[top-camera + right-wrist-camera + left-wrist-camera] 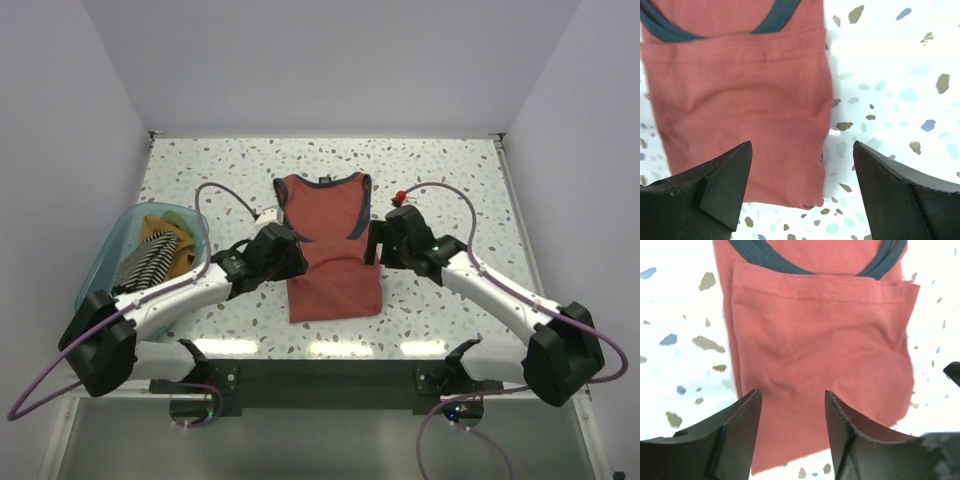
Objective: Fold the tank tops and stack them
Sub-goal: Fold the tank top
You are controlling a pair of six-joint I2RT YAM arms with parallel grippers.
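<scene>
The rust-red tank top (330, 255) lies flat in the middle of the worktop (450, 175), its hem folded up to the navy trim. The left tool (792, 399) and right tool (802, 150) sit at its side edges, jaws apart, gripping nothing. A striped top (148, 264) and a mustard top (157, 227) lie bunched in the teal bin (103, 262).

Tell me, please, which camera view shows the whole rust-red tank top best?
The top external view: only there does the rust-red tank top show whole, from neckline to lower edge, flat on the table. Each wrist view shows only part: a folded-over layer with its stitched hem below the navy trim.
</scene>
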